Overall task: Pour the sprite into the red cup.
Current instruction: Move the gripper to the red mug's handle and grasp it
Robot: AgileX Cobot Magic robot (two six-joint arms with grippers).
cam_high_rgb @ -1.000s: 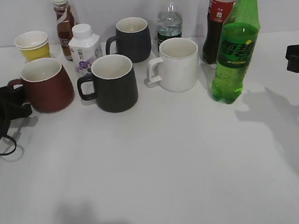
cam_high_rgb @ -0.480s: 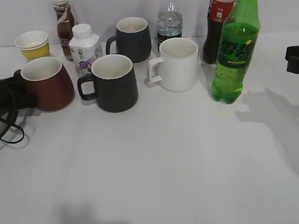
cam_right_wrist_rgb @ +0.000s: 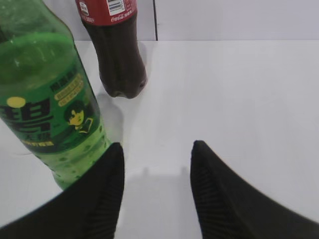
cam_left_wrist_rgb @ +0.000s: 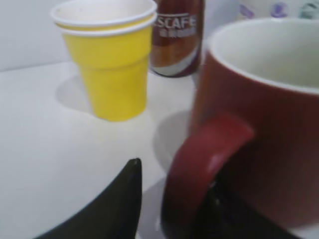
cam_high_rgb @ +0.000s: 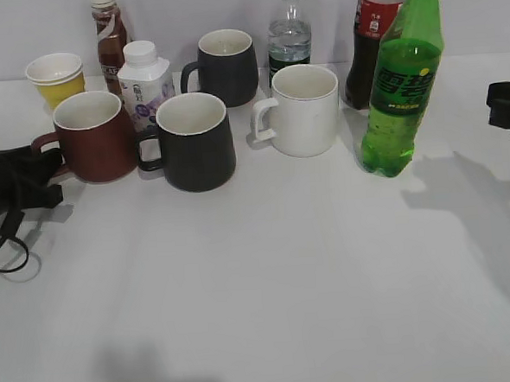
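Sprite: the tall translucent green plastic sprite bottle (cam_high_rgb: 401, 78) with green label and cap stands upright on the white desk (cam_high_rgb: 312, 274), right of centre, capped, just in front of the dark cola bottle with red label (cam_right_wrist_rgb: 115, 47).
Red cup: the squat dark red ceramic mug with white inside (cam_high_rgb: 93, 136) stands upright at the left, its loop handle (cam_left_wrist_rgb: 199, 169) turned towards the left gripper, close beside the front black ceramic mug (cam_high_rgb: 193, 141).
Left gripper: the black left gripper (cam_high_rgb: 25, 179) sits at the handle; in the wrist view one finger (cam_left_wrist_rgb: 112, 209) lies outside the loop and the other is hidden behind the handle, so whether it grips cannot be told.
Right gripper: the black right gripper (cam_right_wrist_rgb: 157, 194) has its fingers spread wide, holding nothing, just right of the sprite bottle and not touching it.
Behind the cup: a small yellow paper cup (cam_left_wrist_rgb: 107, 55) and a brown coffee bottle (cam_left_wrist_rgb: 177, 35).
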